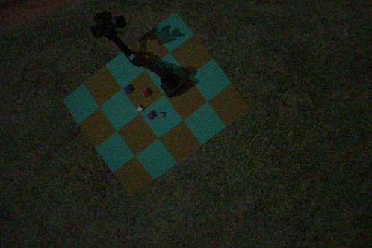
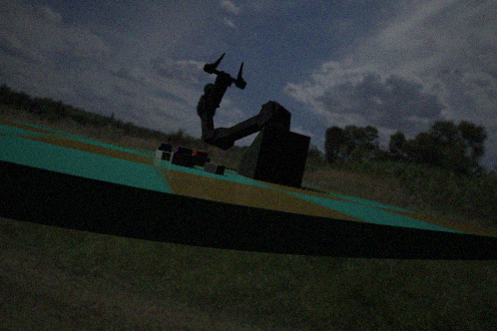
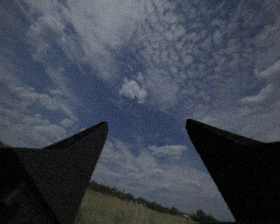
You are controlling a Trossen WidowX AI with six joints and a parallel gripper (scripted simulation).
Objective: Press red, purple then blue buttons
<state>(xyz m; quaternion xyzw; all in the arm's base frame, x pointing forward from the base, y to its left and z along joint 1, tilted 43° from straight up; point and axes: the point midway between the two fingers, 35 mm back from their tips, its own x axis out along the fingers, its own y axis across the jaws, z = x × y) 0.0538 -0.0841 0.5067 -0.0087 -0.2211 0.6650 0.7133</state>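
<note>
Item: red button point(image 1: 146, 92), small, stiff, springy; press squarely on top. My fingers point(image 2: 227, 71): wide apart, empty, raised skyward.

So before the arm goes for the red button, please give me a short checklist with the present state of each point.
1. Gripper holds nothing, fingers wide apart: ok.
2. Gripper aimed at the buttons: not ok, it points at the sky.
3. Red button unobstructed from above: ok.
4. Blue button apart from red: ok.
5. White block and pink block apart from red: ok.
6. Any button already pressed: cannot tell.
</note>
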